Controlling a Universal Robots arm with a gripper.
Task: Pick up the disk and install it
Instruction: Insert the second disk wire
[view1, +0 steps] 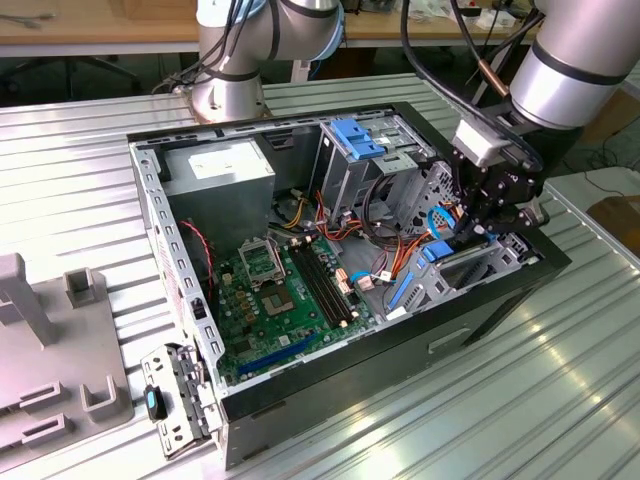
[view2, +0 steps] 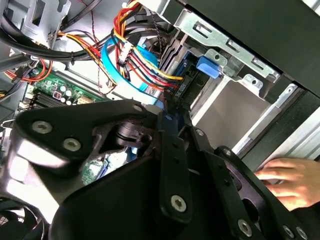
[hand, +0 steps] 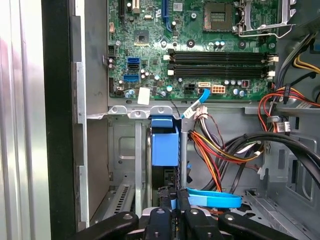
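- Right now the claw (hand: 170, 212) looks closed on the disk (hand: 165, 145), which stands on edge in its bay.
- Beyond, the disk's long axis runs straight ahead from the claw, toward the motherboard (hand: 200, 45).
- Farther out, a hand (view2: 287, 182) rests beside the case (view1: 420, 330).

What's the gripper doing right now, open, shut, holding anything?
Gripper: shut on the disk, which stands on edge in the drive bay of the case.
Hand: rests outside the case, holding nothing visible.
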